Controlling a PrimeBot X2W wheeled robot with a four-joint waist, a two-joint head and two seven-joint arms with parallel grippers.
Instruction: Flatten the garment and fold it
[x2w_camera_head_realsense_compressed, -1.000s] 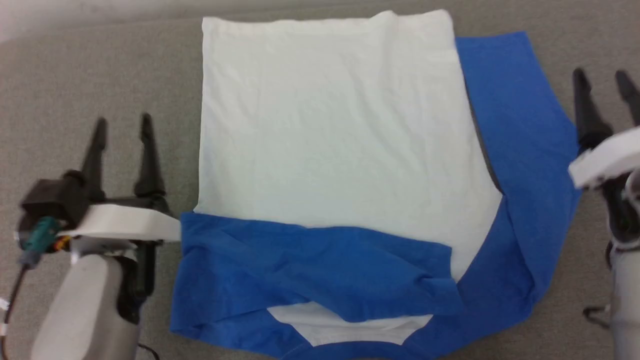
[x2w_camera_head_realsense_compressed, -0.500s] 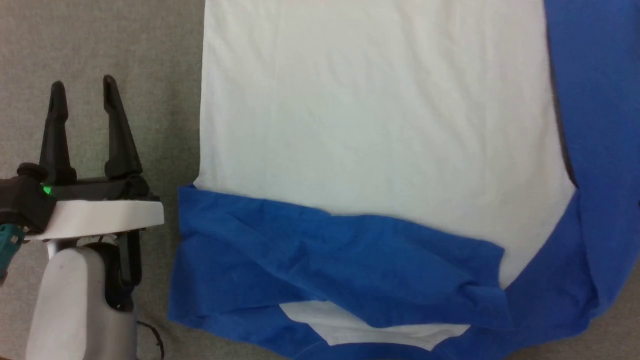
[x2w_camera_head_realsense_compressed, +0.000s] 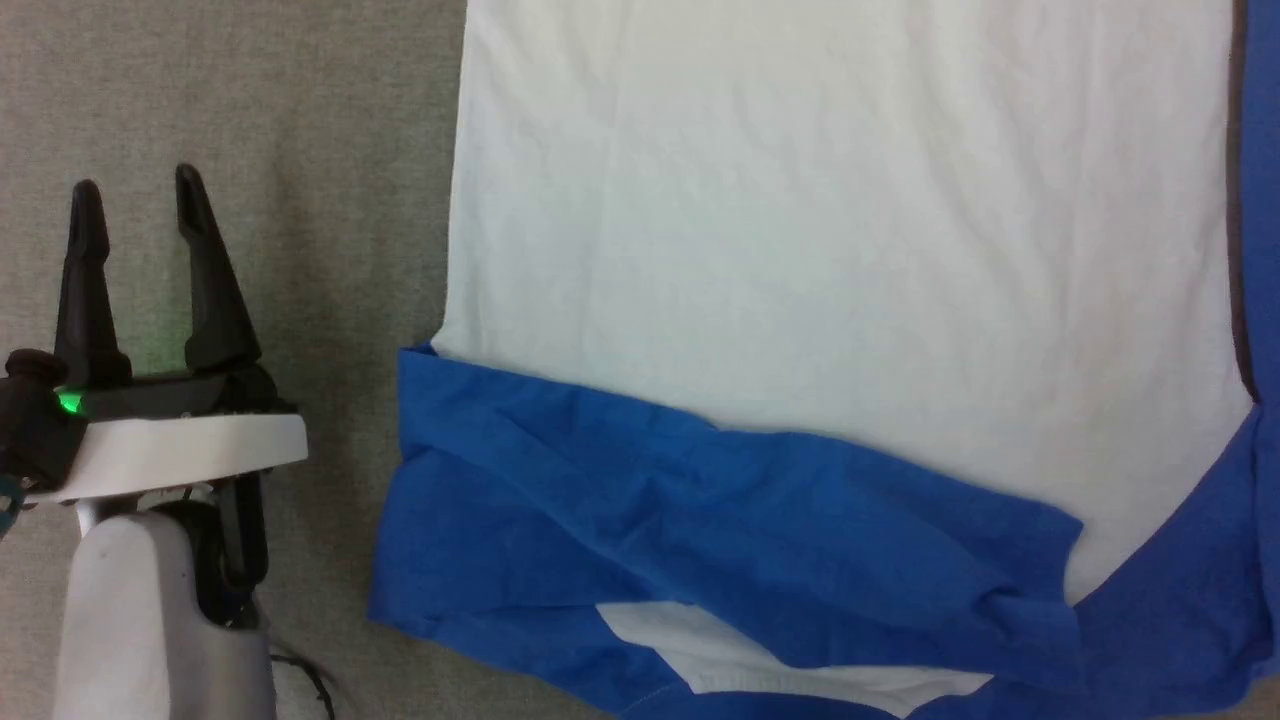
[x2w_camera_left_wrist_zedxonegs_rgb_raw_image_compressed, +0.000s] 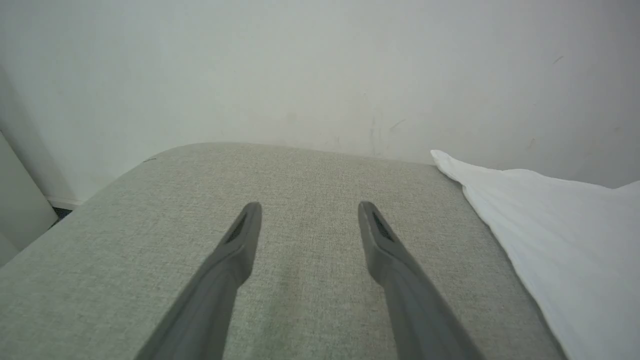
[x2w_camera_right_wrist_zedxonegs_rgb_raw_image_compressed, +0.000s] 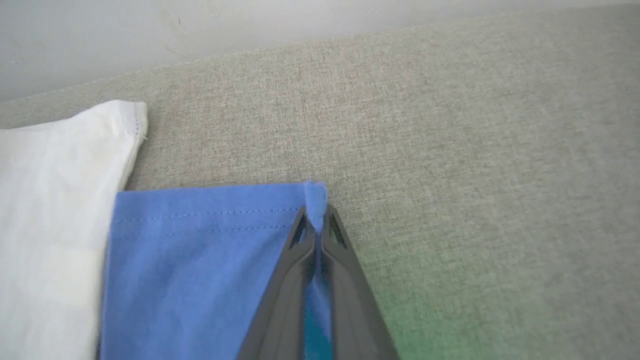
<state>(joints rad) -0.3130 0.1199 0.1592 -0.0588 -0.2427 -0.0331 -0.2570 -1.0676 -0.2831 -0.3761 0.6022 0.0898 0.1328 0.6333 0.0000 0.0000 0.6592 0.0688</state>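
Note:
The garment (x2w_camera_head_realsense_compressed: 820, 250) lies flat on the grey surface, white body spread wide, one blue sleeve (x2w_camera_head_realsense_compressed: 720, 520) folded across its near end. My left gripper (x2w_camera_head_realsense_compressed: 135, 205) stands open to the garment's left, apart from the cloth, fingers (x2w_camera_left_wrist_zedxonegs_rgb_raw_image_compressed: 240, 240) over bare fabric surface; the white edge (x2w_camera_left_wrist_zedxonegs_rgb_raw_image_compressed: 550, 235) lies to its right. In the right wrist view my right gripper (x2w_camera_right_wrist_zedxonegs_rgb_raw_image_compressed: 316, 217) is shut on the outer corner of the other blue sleeve (x2w_camera_right_wrist_zedxonegs_rgb_raw_image_compressed: 200, 260), pinching the hem, with the white body (x2w_camera_right_wrist_zedxonegs_rgb_raw_image_compressed: 55, 210) beside it.
The grey upholstered surface (x2w_camera_head_realsense_compressed: 250, 120) has bare room left of the garment and beyond the pinched sleeve (x2w_camera_right_wrist_zedxonegs_rgb_raw_image_compressed: 475, 150). A pale wall (x2w_camera_left_wrist_zedxonegs_rgb_raw_image_compressed: 320, 70) rises behind its far rounded edge. A thin dark cable (x2w_camera_head_realsense_compressed: 300, 680) trails by my left forearm.
The head camera has shifted, so the right gripper has left the head view. The right gripper has shut on the blue sleeve's corner. The left gripper stays open.

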